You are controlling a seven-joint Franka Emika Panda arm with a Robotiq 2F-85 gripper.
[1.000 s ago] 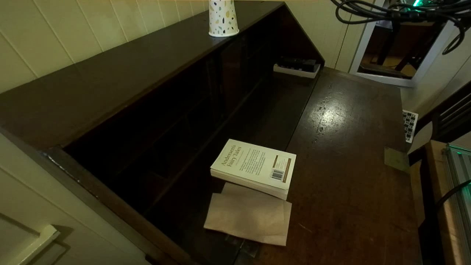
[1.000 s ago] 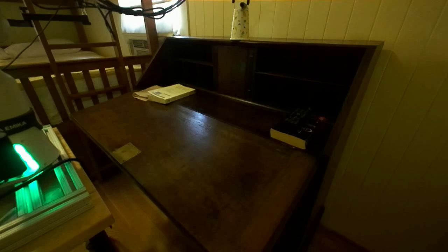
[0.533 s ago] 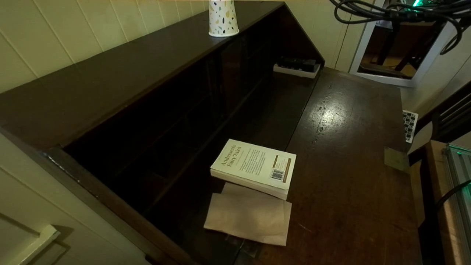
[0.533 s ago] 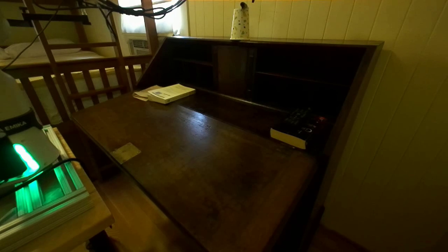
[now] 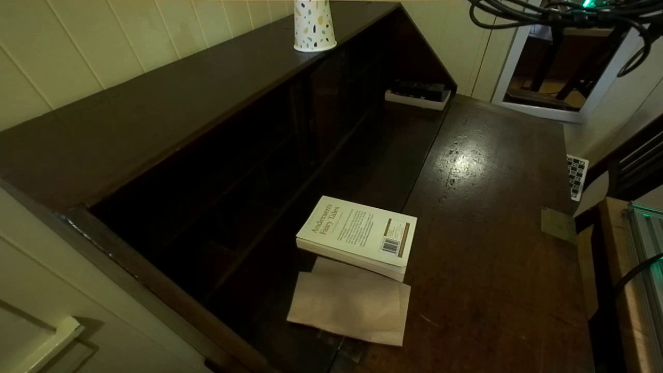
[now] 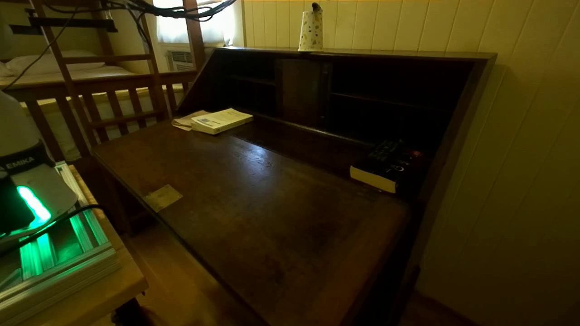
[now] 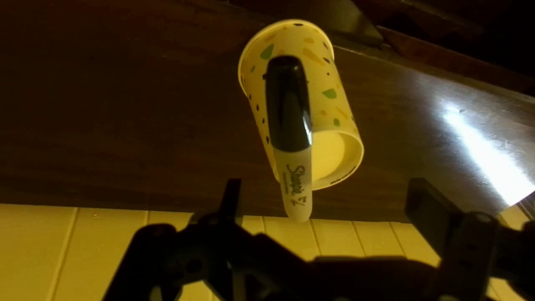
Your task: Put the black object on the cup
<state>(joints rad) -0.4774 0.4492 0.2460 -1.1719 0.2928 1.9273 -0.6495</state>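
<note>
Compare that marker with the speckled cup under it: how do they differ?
The marker is long and slim; the cup is wider and tapered. The marker has a black cap; the cup is pale with coloured flecks. The marker lies on the cup's upturned base; the cup stands upside down on the desk. Both show dark markings on a pale surface.

My jaws stood apart in the wrist view, and beyond them the marker (image 7: pixel 289 133) lay on the upturned bottom of the cup (image 7: pixel 319 98). The cup stood on the upper ledge (image 5: pixel 207 83) of the desk (image 6: pixel 281 217), before the wall (image 6: pixel 398 27). Lower down in an exterior view, the paperback (image 6: pixel 222 121) lay at left with the paper (image 6: pixel 182 122) against its left side, and the other book (image 6: pixel 380 165) lay at the right end. Cubbyholes (image 6: pixel 389 101) ran behind both. My base (image 6: pixel 20 129) stood at a bench (image 6: pixel 122 274) before the desk.
</note>
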